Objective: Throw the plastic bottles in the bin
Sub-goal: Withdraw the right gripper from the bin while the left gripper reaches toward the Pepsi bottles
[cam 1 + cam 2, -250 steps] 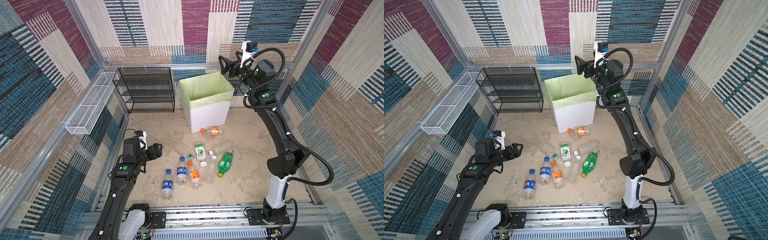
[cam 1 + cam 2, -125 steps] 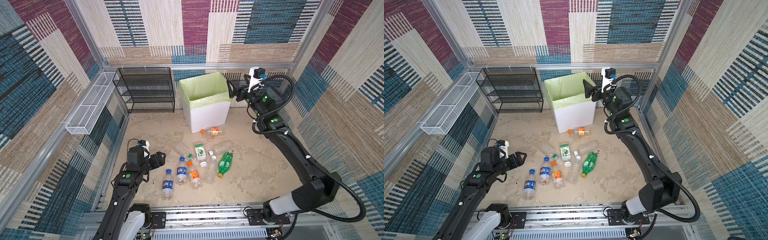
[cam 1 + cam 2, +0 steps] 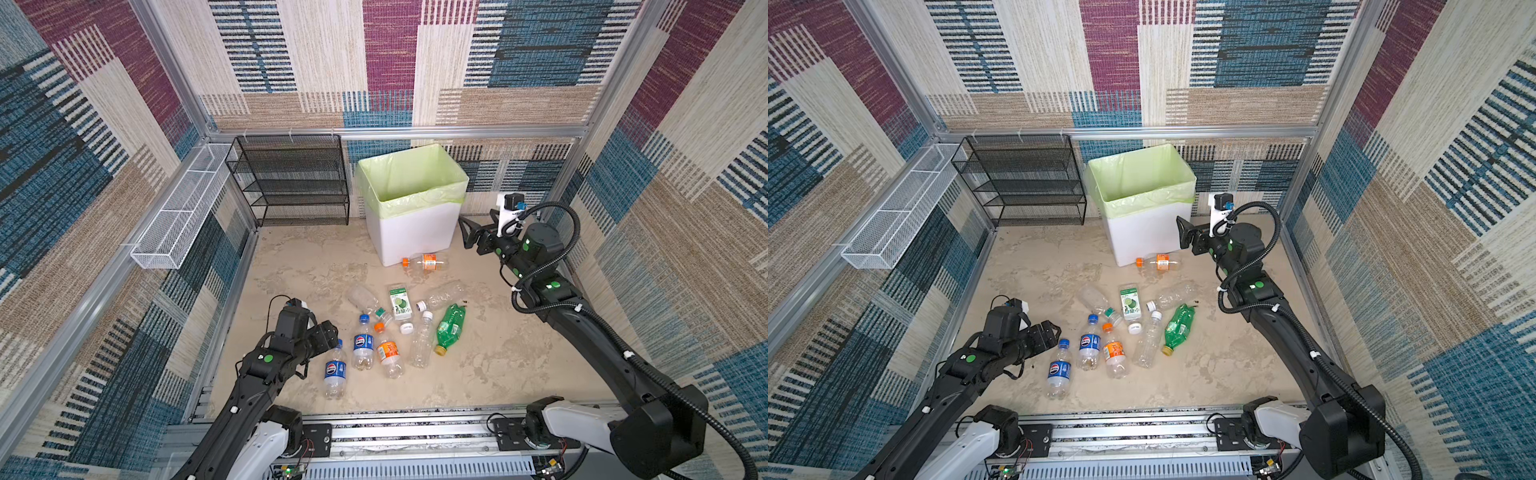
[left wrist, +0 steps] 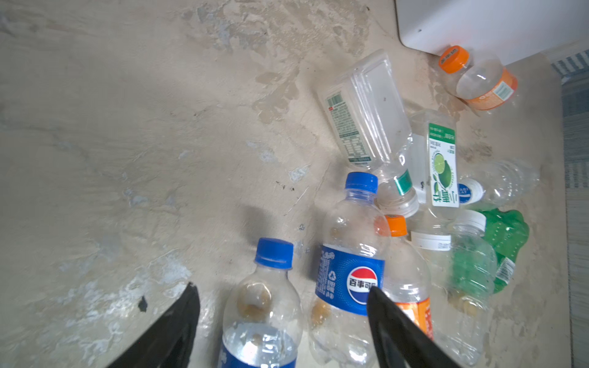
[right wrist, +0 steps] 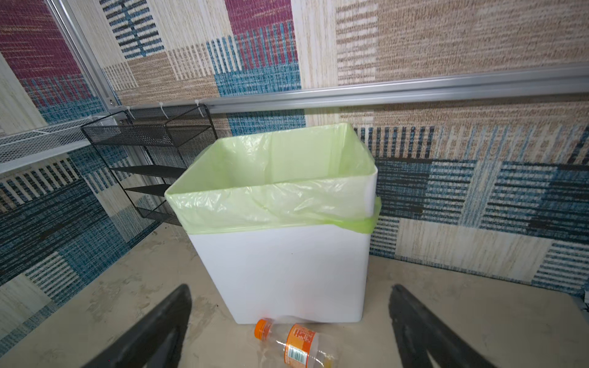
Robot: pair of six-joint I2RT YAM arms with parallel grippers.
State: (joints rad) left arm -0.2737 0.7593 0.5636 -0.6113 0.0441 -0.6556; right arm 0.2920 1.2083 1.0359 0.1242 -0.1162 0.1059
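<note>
Right arm (image 3: 590, 328) sank beside the bin (image 3: 409, 232); left arm (image 3: 257, 382) neared the bottles (image 3: 335, 370).

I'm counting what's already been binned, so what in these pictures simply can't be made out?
Floor of the bin: hidden by its near wall and green liner in the right wrist view and both top views; contents unknown.
Nearest blue-label bottle: lower half cut off by the left wrist view's bottom edge.
Print on the lime-label bottle: too small to read in both top views.
</note>
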